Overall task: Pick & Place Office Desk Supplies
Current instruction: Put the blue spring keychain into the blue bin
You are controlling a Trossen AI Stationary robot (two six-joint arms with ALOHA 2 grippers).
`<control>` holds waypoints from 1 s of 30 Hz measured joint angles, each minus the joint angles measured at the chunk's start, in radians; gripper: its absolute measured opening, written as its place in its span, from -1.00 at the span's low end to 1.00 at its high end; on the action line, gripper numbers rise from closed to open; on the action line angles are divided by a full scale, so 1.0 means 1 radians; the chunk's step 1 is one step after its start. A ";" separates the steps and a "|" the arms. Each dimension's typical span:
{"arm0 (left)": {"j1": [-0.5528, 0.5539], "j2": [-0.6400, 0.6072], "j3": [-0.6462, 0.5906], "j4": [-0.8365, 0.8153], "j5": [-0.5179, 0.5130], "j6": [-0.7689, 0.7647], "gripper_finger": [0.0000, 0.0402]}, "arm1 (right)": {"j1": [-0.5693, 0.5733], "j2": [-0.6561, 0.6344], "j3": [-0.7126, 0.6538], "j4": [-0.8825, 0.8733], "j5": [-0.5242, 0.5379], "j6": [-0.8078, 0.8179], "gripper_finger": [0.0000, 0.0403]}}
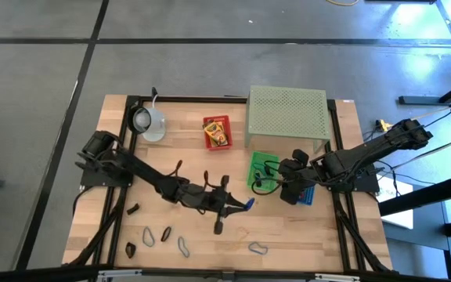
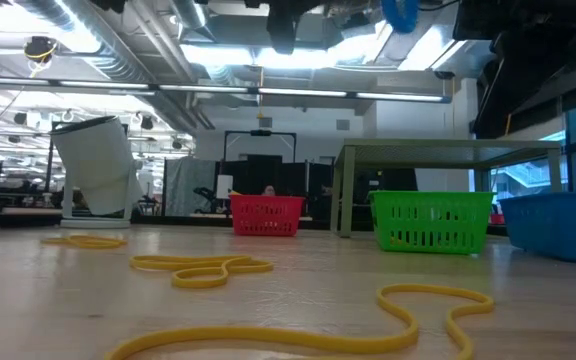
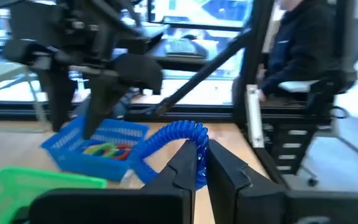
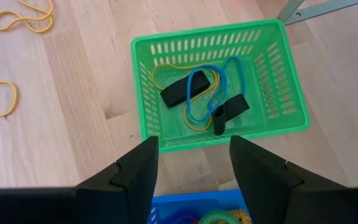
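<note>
1. The left gripper [image 1: 247, 205] reaches over the middle of the pale wooden table [image 1: 304, 235]. Its dark fingers [image 3: 182, 167] are pressed together on a blue coiled plastic loop [image 3: 178, 134], which is lifted clear of the tabletop.
2. The right gripper [image 1: 290, 190] hangs above the right edge of a small green slotted plastic basket [image 4: 283, 81]. Its two fingers stand spread, with nothing between them.
3. Inside the green basket lie a thin blue band [image 4: 211, 81], a thin yellow band [image 4: 166, 67] and two flat black pieces [image 4: 184, 91].
4. A small blue slotted plastic basket [image 3: 64, 144] stands just beside the green one; it contains coiled loops in green, red and orange [image 3: 107, 150].
5. A small red basket [image 1: 217, 131] with a yellow printed box inside stands near the far edge of the table, between a pale round mug-like object [image 1: 149, 121] and a large pale green perforated stand [image 1: 286, 110].
6. Several loops and small dark clips [image 1: 167, 234] lie scattered along the near edge of the table; thin yellow bands [image 2: 200, 268] also rest flat on the wood.
</note>
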 joint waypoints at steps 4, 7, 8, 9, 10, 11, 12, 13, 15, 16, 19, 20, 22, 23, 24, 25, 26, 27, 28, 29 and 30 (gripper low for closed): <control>-0.001 0.000 -0.001 0.039 0.034 0.001 -0.92 | 0.000 0.000 0.000 0.003 -0.001 0.000 0.00; 0.004 0.000 -0.001 0.046 0.038 0.006 -0.92 | 0.000 0.000 0.000 0.005 0.000 0.000 0.00; 0.005 0.000 -0.001 0.049 0.038 0.007 -0.92 | -0.001 0.000 0.000 0.014 0.000 0.000 0.00; 0.006 0.000 -0.001 0.056 0.038 0.007 -0.92 | -0.001 0.000 0.000 0.032 0.000 -0.001 0.00; 0.006 0.000 -0.001 0.065 0.038 0.007 -0.92 | -0.001 0.000 0.000 0.052 0.005 -0.005 0.00; 0.006 0.000 -0.001 0.069 0.038 0.008 -0.92 | -0.001 0.000 0.000 0.073 0.023 -0.014 0.00; 0.006 0.000 -0.001 0.069 0.038 0.007 -0.92 | -0.001 0.000 0.000 0.098 0.046 -0.029 0.00; 0.005 0.000 -0.001 0.068 0.038 0.007 -0.92 | -0.001 0.000 0.000 0.129 0.073 -0.036 0.00; 0.005 0.000 -0.001 0.070 0.038 0.004 -0.92 | -0.002 0.000 0.000 0.202 0.120 -0.044 0.00; 0.005 0.000 -0.001 0.072 0.037 -0.001 -0.92 | -0.002 0.000 0.000 0.241 0.138 -0.049 0.00; 0.005 0.000 -0.001 0.073 0.025 -0.011 -0.92 | -0.001 0.000 0.000 0.344 0.181 -0.070 0.00; 0.005 0.000 -0.001 0.076 0.026 -0.011 -0.92 | -0.001 0.000 0.000 0.363 0.185 -0.076 0.00; 0.003 0.000 -0.001 0.092 0.025 -0.011 -0.92 | -0.001 0.007 0.000 0.403 0.192 -0.081 0.00; 0.001 0.000 0.000 0.098 0.025 -0.011 -0.92 | -0.001 0.012 0.000 0.420 0.197 -0.082 0.00; -0.002 0.000 0.000 0.102 0.025 -0.011 -0.92 | -0.001 0.018 0.000 0.429 0.200 -0.089 0.00; -0.003 0.000 0.000 0.104 0.025 -0.011 -0.92 | -0.002 0.026 0.000 0.445 0.196 -0.099 0.00; -0.003 0.000 0.000 0.104 0.026 -0.010 -0.92 | -0.002 0.036 0.000 0.461 0.184 -0.109 0.00; -0.003 0.000 0.000 0.107 0.026 -0.010 -0.92 | -0.002 0.043 0.000 0.467 0.172 -0.121 0.00; -0.003 0.000 0.000 0.109 0.026 -0.010 -0.92 | -0.002 0.051 0.000 0.470 0.160 -0.133 0.00; -0.003 0.000 0.000 0.110 0.026 -0.010 -0.92 | -0.002 0.057 0.000 0.476 0.154 -0.137 0.00; -0.003 0.000 0.000 0.110 0.025 -0.010 -0.92 | -0.002 0.063 0.000 0.481 0.151 -0.137 0.00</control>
